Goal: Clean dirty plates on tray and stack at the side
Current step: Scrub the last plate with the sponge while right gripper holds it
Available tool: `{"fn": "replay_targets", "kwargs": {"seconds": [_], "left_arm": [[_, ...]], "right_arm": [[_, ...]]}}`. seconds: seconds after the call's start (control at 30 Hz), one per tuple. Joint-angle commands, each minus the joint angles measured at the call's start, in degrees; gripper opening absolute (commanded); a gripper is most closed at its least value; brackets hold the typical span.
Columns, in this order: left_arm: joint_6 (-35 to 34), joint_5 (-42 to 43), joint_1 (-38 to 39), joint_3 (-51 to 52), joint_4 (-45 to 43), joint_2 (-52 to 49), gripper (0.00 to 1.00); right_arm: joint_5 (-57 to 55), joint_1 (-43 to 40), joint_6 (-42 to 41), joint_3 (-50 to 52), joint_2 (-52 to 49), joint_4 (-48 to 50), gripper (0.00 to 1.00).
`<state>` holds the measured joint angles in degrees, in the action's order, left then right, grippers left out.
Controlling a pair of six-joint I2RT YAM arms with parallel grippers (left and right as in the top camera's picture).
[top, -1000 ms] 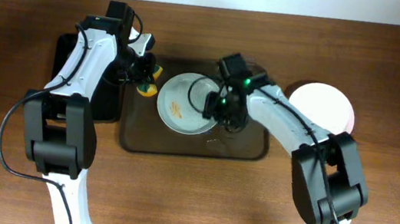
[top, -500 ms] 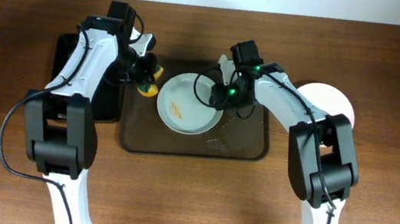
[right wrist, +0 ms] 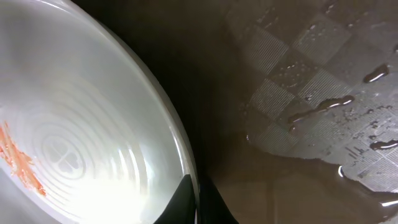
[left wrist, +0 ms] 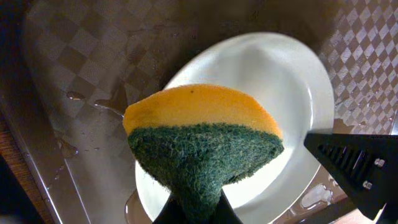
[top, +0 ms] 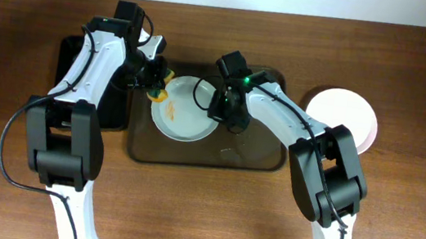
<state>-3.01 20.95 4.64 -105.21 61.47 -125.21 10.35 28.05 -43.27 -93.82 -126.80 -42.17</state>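
The right gripper [right wrist: 196,200] pinches the plate [right wrist: 81,124] rim, steadying it by the tray's [top: 261,157] left edge. The left gripper [top: 149,76] squeezes a sponge [left wrist: 202,134], ready to scrub.

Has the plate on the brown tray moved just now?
Yes. The plate slid left across the tray, toward its left rim, the right claw pinching its edge.
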Motion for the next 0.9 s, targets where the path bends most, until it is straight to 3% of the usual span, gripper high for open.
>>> {"fn": "replay_targets", "kwargs": {"seconds": [0.0,0.23,0.37,0.5,0.6,0.7,0.8,0.87], "left_arm": [[-0.4,-1.1,1.8,0.4,-0.8,-0.6,0.01],[-3.0,-12.8,7.1,6.6,-9.7,-0.6,0.01],[-3.2,-13.3,7.6,15.6,-25.0,-0.6,0.01],[-3.1,-13.5,9.8,19.5,-34.1,-0.6,0.01],[-3.2,-19.2,12.3,23.2,-40.6,-0.6,0.00],[-4.0,-19.9,13.5,23.9,-35.0,-0.6,0.01],[-12.5,-19.6,13.4,23.9,-21.6,-0.6,0.01],[-12.4,-16.3,12.8,22.6,-16.6,-0.6,0.01]], "right_arm": [[-1.9,-1.5,-0.5,0.6,-1.0,0.8,0.04],[-1.6,-2.5,3.7,0.6,-1.0,1.3,0.04],[-1.6,-2.5,3.9,0.6,-1.0,1.7,0.04],[-1.6,-2.5,4.1,0.6,-1.0,1.7,0.04],[-1.6,-2.5,4.1,0.6,-1.0,1.7,0.04],[-1.6,-2.5,4.1,0.6,-1.0,1.7,0.04],[-1.6,-2.5,5.0,0.6,-1.0,1.7,0.04],[-1.6,-2.5,5.0,0.6,-1.0,1.7,0.04]]}}
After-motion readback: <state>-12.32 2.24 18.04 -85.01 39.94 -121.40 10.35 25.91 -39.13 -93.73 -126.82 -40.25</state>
